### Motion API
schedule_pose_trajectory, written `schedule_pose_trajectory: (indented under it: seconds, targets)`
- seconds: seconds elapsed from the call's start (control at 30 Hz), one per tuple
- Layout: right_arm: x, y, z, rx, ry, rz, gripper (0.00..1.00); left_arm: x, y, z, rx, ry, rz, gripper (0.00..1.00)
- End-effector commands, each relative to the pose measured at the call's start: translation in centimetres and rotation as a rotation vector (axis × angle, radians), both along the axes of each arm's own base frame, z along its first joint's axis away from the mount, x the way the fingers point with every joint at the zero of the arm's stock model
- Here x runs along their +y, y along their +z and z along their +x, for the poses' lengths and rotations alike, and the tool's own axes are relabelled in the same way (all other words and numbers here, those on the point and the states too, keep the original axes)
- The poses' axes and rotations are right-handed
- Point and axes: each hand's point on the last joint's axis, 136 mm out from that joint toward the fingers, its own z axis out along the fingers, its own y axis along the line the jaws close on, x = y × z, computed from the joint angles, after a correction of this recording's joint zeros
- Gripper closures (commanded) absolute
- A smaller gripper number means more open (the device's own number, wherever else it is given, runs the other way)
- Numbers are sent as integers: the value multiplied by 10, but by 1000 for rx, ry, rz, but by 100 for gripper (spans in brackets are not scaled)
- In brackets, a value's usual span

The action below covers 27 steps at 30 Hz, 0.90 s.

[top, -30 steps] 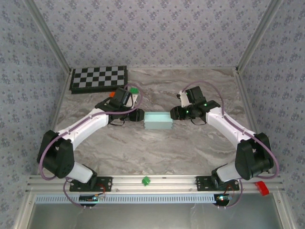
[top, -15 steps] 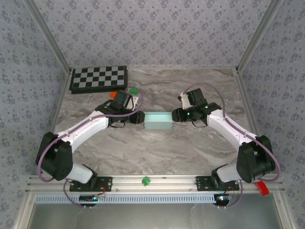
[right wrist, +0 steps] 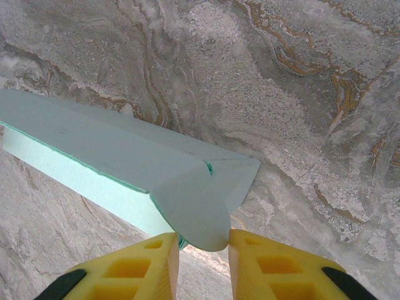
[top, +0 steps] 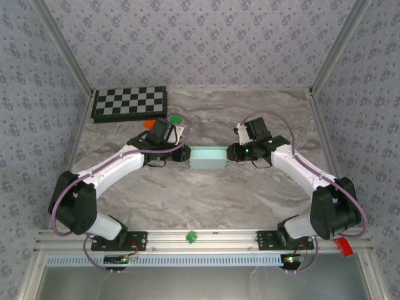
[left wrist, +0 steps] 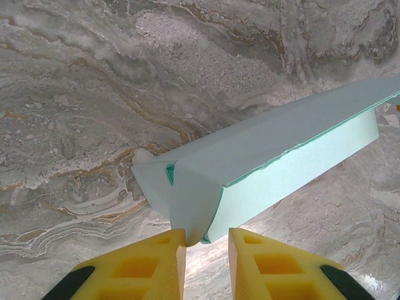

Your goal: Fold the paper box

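Observation:
The paper box (top: 207,158) is a pale mint-blue long folded form lying mid-table between the two arms. My left gripper (top: 186,154) sits at its left end and my right gripper (top: 227,150) at its right end. In the left wrist view the box (left wrist: 269,156) ends in a rounded flap whose tip hangs between the fingers of my left gripper (left wrist: 207,240); the jaws stand a little apart with table showing between them. In the right wrist view the box's (right wrist: 112,156) rounded end flap reaches the tips of my right gripper (right wrist: 204,244), whose jaws are narrowly open.
A black-and-white checkered board (top: 129,102) lies at the back left. A small green piece (top: 176,118) and an orange one (top: 149,124) sit just behind the left arm. Patterned walls close in the table on three sides. Aluminium rail (top: 206,238) runs along the near edge.
Both grippers have narrowed their jaws; the left has edged in toward the box and the right slightly away from it. The box has stayed in place.

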Motion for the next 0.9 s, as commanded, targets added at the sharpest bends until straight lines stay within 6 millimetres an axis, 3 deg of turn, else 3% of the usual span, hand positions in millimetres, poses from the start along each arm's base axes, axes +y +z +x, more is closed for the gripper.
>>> schedule_pose_trajectory:
  seconds: [0.0, 0.27, 0.87]
  targets:
    - [6, 5, -2, -2, 10, 24, 74, -7, 3, -2, -3, -30, -12, 75]
    - [13, 8, -2, 0, 24, 39, 79, -9, 4, -2, -8, -33, -16, 78]
    - [23, 10, -1, 7, 51, 35, 74, -14, 1, -1, 3, -39, -8, 79]
